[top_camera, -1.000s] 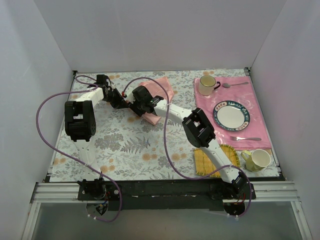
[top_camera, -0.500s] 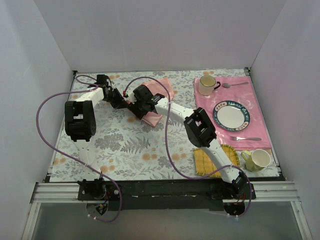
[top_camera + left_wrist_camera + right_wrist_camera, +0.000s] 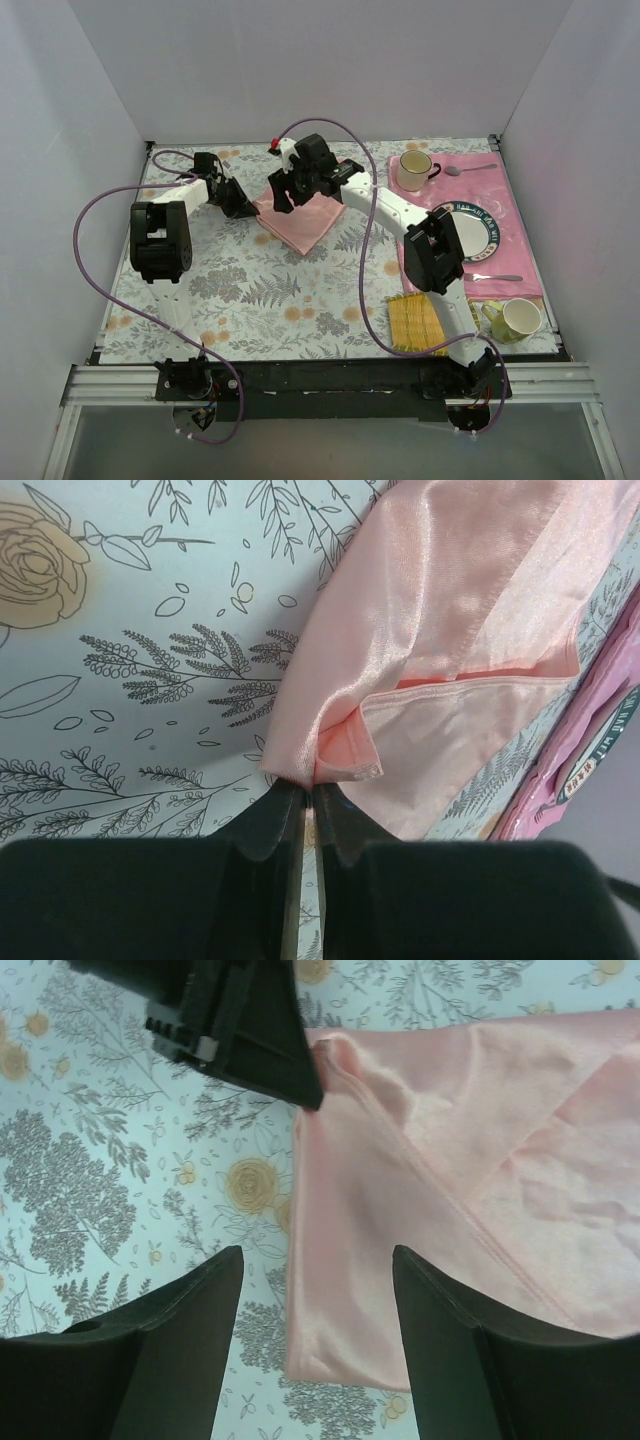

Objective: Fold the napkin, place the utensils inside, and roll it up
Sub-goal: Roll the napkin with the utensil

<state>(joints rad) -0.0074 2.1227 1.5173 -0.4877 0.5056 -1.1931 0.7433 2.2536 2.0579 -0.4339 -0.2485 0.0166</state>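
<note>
Napkin (image 3: 300, 222), salmon satin, part-folded: left gripper (image 3: 308, 802) clamped on its left corner; right gripper (image 3: 318, 1260) spread, hovering above. Advised: pin corner, square edges before creasing.

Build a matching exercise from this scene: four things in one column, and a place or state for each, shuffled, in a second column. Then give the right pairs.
Column one:
1. left gripper
2. right gripper
3. plate
4. yellow-green mug

Column two:
A. on the pink placemat
B. open, over the napkin
C. beside the bamboo mat, off the placemat
D. shut on a corner of the napkin

Pairs: 1-D, 2-B, 3-A, 4-C.
</note>
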